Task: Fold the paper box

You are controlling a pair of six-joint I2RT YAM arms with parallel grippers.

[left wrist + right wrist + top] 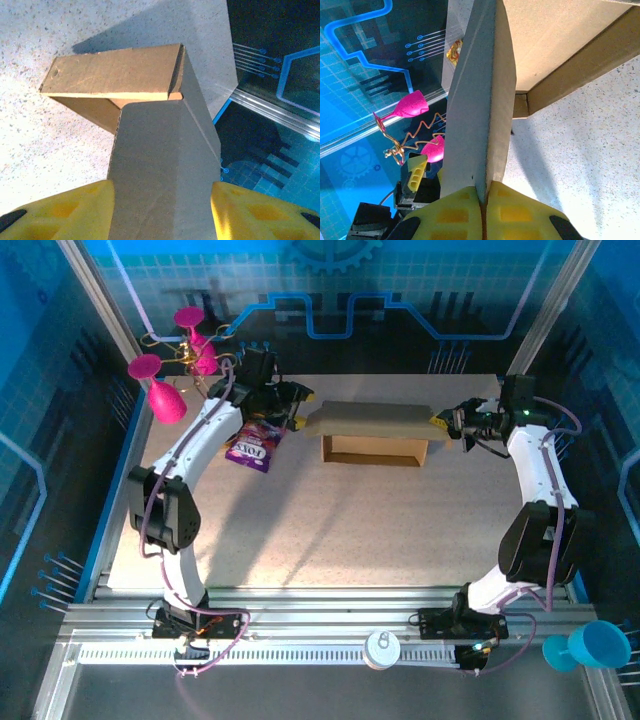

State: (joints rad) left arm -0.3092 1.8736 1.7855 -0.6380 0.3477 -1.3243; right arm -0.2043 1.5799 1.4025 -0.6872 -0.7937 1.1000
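Your plain brown cardboard paper box [372,420] sits at the far middle of the speckled grey surface [350,530]. Its top panel hides most of the inside. Your right end effector [484,197] is pinched together on the box's right flap. Your left end effector [162,200] straddles the left flap with its fingers apart, and contact can't be made out. A purple snack packet [250,446] lies near the box's left end.
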